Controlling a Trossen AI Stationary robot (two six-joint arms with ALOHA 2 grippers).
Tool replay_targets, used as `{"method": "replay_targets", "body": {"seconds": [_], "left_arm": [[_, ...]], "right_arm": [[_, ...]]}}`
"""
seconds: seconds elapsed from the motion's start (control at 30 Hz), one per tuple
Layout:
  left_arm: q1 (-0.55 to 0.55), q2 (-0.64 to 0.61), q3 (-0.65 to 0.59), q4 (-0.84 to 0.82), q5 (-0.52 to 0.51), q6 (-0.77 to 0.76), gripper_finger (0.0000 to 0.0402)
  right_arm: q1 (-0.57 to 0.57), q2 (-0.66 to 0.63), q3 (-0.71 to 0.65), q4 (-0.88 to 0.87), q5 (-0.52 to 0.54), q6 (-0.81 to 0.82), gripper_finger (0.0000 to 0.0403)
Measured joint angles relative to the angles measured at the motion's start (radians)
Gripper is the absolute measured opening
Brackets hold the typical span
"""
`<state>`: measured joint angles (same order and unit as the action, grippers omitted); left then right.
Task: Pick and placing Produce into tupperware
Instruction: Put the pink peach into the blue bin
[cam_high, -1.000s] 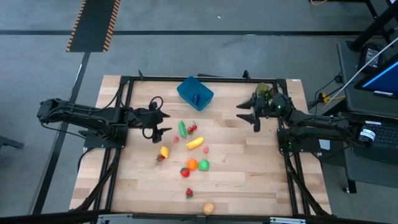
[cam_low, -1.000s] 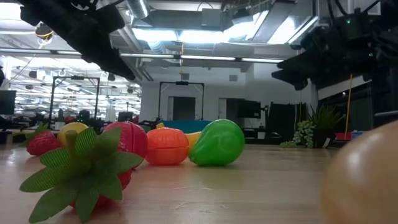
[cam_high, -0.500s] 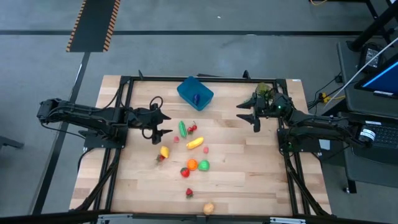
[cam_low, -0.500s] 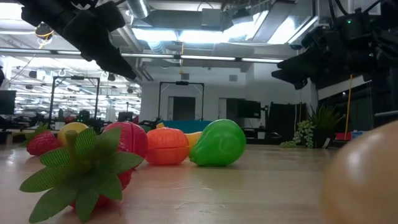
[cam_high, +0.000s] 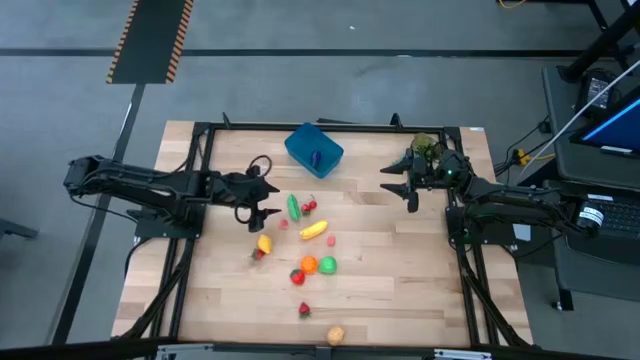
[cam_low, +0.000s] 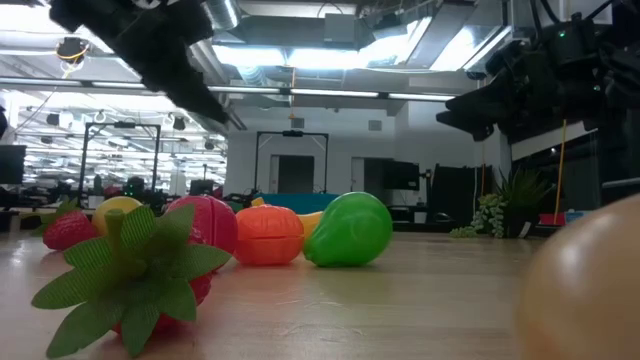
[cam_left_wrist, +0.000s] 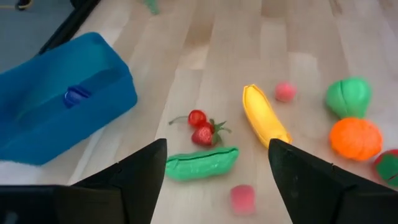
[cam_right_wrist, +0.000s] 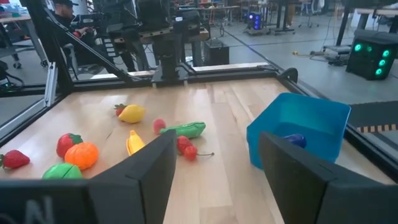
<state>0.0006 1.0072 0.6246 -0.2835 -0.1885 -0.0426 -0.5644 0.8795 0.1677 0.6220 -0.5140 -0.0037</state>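
Observation:
The blue tupperware (cam_high: 313, 149) stands at the table's far middle with a small purple piece (cam_left_wrist: 76, 96) inside. The produce lies loose mid-table: a green pea pod (cam_left_wrist: 200, 163), cherries and a strawberry (cam_left_wrist: 201, 129), a yellow banana (cam_left_wrist: 265, 116), an orange (cam_high: 309, 265), a green fruit (cam_high: 327, 265), a lemon (cam_high: 264, 243), a leafy strawberry (cam_low: 130, 270) and a tan piece (cam_high: 335, 335) near the front edge. My left gripper (cam_high: 272, 199) hangs open above the table just left of the pea pod. My right gripper (cam_high: 398, 188) hovers open at the right, pointing level toward the tupperware (cam_right_wrist: 297, 134).
Black frame rails (cam_high: 330, 127) run along the table's far edge and both sides. A grey-green plant sprig (cam_high: 425, 146) sits behind my right gripper. A dark cable loop (cam_high: 255, 162) lies beside my left gripper. Bare wood stretches along the table's right half.
My left gripper has edged a little toward the table's right, nearer the pea pod, staying open. The produce and the tupperware lie where they were.

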Motion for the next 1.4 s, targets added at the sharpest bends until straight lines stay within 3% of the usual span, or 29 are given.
{"method": "replay_targets", "body": {"seconds": [0.23,0.37,0.8,1.4], "left_arm": [[0.001,0.161,0.163,-0.221,-0.002,-0.01,0.0275],[0.0,0.26,0.217,-0.264,0.066,-0.027,0.0275],[-0.031,0.461,0.243,-0.282,0.139,-0.084,0.0275],[-0.048,0.599,0.243,-0.208,0.158,-0.086,0.0275]], "right_arm": [[0.0,0.0,0.0,0.0,0.0,-0.001,0.0229],[0.0,0.0,0.0,0.0,0.0,-0.001,0.0229],[0.0,0.0,0.0,-0.005,-0.001,-0.001,0.0229],[0.0,0.0,0.0,-0.006,-0.001,0.0,0.0229]]}}
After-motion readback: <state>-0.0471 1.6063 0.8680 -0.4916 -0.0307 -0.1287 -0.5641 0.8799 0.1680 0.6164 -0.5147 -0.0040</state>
